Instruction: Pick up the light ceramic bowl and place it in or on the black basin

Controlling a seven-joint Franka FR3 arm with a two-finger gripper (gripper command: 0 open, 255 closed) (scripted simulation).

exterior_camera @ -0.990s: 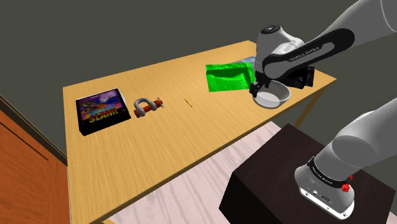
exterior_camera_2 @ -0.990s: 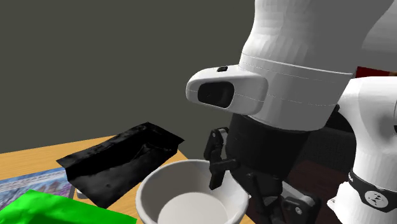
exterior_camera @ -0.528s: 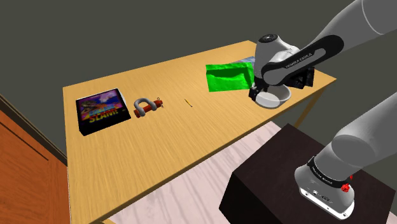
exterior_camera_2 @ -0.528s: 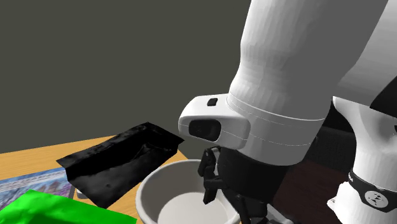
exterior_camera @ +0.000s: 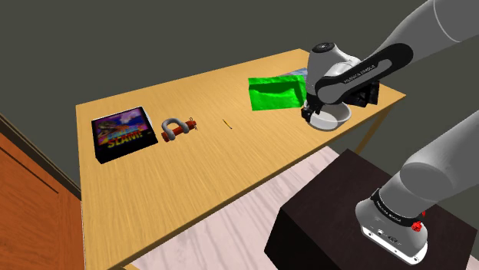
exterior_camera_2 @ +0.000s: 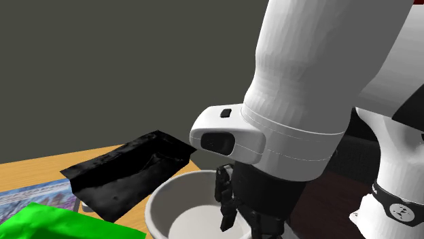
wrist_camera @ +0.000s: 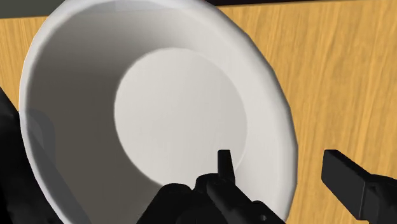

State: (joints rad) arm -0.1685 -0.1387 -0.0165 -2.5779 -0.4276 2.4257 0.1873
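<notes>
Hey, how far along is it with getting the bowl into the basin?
Done: the gripper sits at the white bowl, open fingers straddling its rim. In hand: the grasp, not closed yet. Left: lifting the bowl off the table and into the black basin.

The white arm arches high above the tool, its forearm sloping to the wrist, which sits directly over the tool. A white wrist housing juts out just above the tool's black body. The tool points steeply downward. Seen from the wrist, its two black fingers stand apart with a clear gap between them, one slim tip close to the tool's body, the other out to the side.
</notes>
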